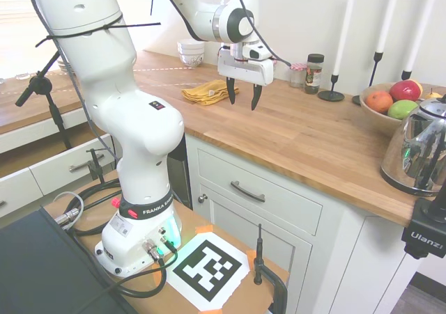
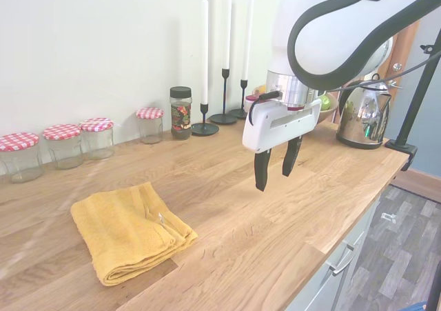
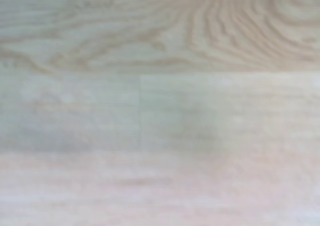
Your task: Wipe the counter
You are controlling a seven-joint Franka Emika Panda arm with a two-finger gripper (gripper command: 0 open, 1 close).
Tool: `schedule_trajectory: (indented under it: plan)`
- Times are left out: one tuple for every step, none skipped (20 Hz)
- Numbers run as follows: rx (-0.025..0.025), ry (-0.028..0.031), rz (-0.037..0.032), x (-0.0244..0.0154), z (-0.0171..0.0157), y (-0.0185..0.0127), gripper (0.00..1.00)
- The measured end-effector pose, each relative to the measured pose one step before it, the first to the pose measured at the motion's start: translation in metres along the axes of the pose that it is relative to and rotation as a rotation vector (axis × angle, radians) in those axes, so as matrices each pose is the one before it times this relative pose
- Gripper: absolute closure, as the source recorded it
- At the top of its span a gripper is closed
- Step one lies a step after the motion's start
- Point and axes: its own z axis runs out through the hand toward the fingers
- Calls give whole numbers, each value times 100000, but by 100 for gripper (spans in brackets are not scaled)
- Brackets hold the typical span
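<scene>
the gripper (image 2: 273, 169) hangs released and empty above the wooden tabletop (image 2: 248, 221), centre of the frame. a folded yellow towel (image 2: 129, 229) lies at lower left, well apart.

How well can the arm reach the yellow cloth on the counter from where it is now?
Probably yes. The open tool hangs above bare counter, apart from the folded yellow cloth, and nothing stands between them. The jars sit back by the wall, off that path.

Bare counter (image 2: 275, 221) planks lay open beneath and around the raised gripper (image 2: 273, 168), folded yellow towel (image 2: 129, 229) beside it toward the jars (image 2: 67, 144), candlesticks (image 2: 204, 126), spice jar (image 2: 180, 112) behind, kettle (image 2: 363, 114) well beyond.
</scene>
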Motion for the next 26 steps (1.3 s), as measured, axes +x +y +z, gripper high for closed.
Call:
schedule_trajectory:
  plan:
    - [-43, -86, -721, 111, 80, -568, 0]
    - [33, 48, -930, 87, 26, -660, 0]
    - [83, 149, -985, 32, -10, -724, 0]
    - [76, 255, -1062, -11, -33, -700, 0]
    - [116, 379, -947, -5, -84, -710, 0]
    - [155, 284, -1074, -75, -71, -716, 0]
    - [128, 336, -1071, -75, -110, -704, 0]
    - [-9, 361, -1020, -59, -54, -663, 0]
    - [-353, 403, -980, -78, 15, -660, 0]
    - [-180, 323, -762, -113, 50, -740, 0]
    - [-200, 228, -969, -154, 104, -732, 0]
    - [-218, 140, -772, -161, 102, -787, 0]
    - [-183, 218, -765, -244, 42, -894, 0]
    - [-320, 326, -829, -393, -29, -1020, 0]
    - [-256, 61, -708, -413, -108, -996, 0]
    - [6, 155, -979, -500, -249, -1052, 0]
    - [-4, 108, -1042, -561, -330, -1048, 0]
    - [322, 193, -1030, -586, -406, -998, 0]
    - [29, 74, -740, -548, -373, -888, 0]
    - [127, 102, -691, -548, -380, -844, 0]
    - [150, 44, -740, -456, -286, -754, 0]
    - [134, 118, -638, -389, -188, -705, 0]
    - [8, 228, -670, -275, -67, -638, 0]
    - [-286, 171, -702, -240, 53, -610, 0]
    - [-65, 31, -471, -153, 84, -600, 0]
    - [-50, -153, -580, -128, 168, -566, 0]
